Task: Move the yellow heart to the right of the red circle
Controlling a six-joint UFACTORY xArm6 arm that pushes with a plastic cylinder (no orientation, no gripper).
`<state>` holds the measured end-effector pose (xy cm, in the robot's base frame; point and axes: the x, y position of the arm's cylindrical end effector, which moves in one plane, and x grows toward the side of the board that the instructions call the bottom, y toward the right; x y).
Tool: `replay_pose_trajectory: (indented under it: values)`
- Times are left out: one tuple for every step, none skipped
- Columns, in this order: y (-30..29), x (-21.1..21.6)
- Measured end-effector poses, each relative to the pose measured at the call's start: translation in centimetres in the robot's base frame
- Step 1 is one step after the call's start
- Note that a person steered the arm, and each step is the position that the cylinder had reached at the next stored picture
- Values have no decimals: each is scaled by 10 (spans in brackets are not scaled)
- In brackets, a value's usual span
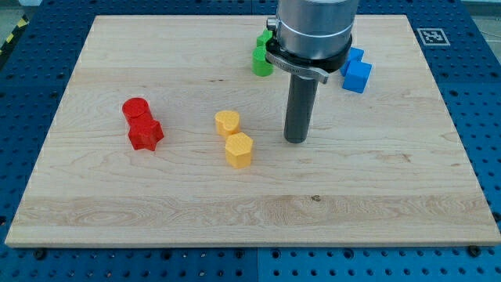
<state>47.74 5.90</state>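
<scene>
The yellow heart [227,122] lies near the middle of the wooden board [117,204]. A yellow hexagon [239,149] sits just below it, touching or nearly touching. The red circle [136,110] stands at the view's left, with a red star [145,134] touching it just below. My tip [296,139] rests on the board to the right of the yellow heart, about a block's width and a half away from it. It touches no block.
Green blocks [262,56] lie at the view's top, partly hidden behind the arm. Blue blocks [356,70] lie to the right of the arm at the top. A marker tag [432,36] sits off the board's top right corner.
</scene>
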Motion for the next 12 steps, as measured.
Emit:
replay_pose_trajectory:
  values:
    - [0,0]
    - [0,8]
    - [-3,19]
    - [-4,18]
    - [-28,6]
    - [-51,-1]
    - [-84,-2]
    - [-107,-16]
    - [-128,-22]
    - [-128,-26]
    - [-105,-44]
    - [-135,-45]
